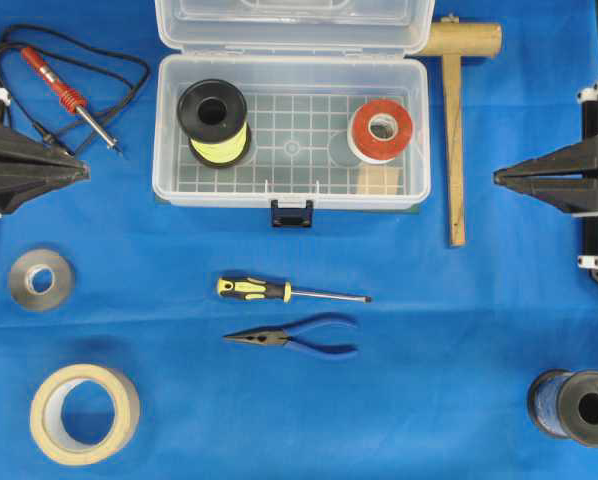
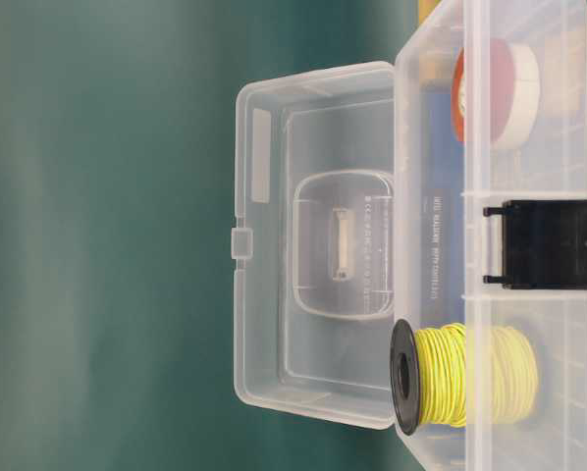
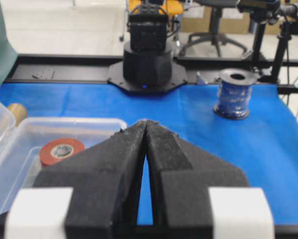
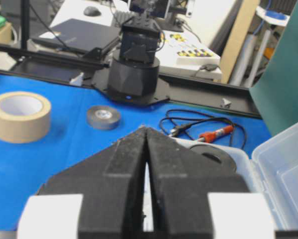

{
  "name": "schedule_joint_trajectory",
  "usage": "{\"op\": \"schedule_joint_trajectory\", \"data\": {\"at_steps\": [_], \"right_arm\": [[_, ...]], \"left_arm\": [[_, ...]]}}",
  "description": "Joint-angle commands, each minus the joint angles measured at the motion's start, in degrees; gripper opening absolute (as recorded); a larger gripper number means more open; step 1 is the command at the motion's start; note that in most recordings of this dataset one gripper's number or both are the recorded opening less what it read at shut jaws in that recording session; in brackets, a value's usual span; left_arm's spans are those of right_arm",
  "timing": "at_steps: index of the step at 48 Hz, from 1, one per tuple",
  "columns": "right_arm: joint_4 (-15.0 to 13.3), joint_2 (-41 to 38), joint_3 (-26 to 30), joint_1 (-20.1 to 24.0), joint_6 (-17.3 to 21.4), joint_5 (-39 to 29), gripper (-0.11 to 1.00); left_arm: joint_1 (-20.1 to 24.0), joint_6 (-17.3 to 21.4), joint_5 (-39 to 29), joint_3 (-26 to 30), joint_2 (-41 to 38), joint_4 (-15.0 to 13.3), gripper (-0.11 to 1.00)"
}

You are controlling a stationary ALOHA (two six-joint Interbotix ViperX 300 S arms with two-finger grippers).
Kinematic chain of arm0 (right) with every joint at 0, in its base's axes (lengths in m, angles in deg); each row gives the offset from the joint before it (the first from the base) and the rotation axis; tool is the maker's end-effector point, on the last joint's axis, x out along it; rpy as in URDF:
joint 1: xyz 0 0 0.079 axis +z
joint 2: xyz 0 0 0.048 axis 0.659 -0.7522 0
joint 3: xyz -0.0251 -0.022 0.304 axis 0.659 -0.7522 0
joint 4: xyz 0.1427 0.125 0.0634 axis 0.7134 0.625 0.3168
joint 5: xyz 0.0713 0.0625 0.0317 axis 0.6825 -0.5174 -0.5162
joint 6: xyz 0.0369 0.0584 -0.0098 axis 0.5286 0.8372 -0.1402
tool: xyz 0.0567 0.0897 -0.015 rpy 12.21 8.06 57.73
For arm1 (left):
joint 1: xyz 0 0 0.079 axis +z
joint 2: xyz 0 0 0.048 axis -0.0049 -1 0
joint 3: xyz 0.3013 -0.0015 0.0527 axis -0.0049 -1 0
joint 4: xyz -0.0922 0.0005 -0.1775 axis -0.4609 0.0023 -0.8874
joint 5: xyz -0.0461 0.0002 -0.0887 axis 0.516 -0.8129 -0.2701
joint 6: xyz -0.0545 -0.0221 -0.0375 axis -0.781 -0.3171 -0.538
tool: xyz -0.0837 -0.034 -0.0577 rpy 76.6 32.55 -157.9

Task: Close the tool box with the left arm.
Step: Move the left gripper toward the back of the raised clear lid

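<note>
A blue surface (image 1: 459, 330) carries the tool box (image 1: 291, 190) at upper centre of the overhead view, lid (image 1: 289, 22) upright. The left gripper (image 1: 79, 170), clenched, should hook behind the lid's top edge and push forward gently.

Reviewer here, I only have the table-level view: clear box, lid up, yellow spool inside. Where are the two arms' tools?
Observer: Both sit apart from the tool box; the left tool is beside it, tips together.
Operator: And the right one?
Observer: The right tool is on the opposite side, also closed, holding nothing.
Operator: Anything near the latch?
Observer: A screwdriver and pliers lie on the cloth in front of it.
</note>
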Motion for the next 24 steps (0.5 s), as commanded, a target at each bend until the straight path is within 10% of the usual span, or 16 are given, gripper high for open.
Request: {"op": "schedule_joint_trajectory", "data": {"at_steps": [1,13,24], "right_arm": [[0.1,-0.5,2.4,-0.4,0.2,0.3,0.00],[0.1,-0.9,3.6,-1.6,0.2,-2.5,0.00],[0.1,-2.2,3.3,-1.8,0.4,-2.8,0.00]], "left_arm": [[0.4,0.3,0.3,1.5,-0.7,-1.0,0.00],[2.5,2.5,0.1,5.2,-2.1,-1.1,0.00],[14.4,5.1,-5.0,11.2,-5.9,-1.1,0.00]]}}
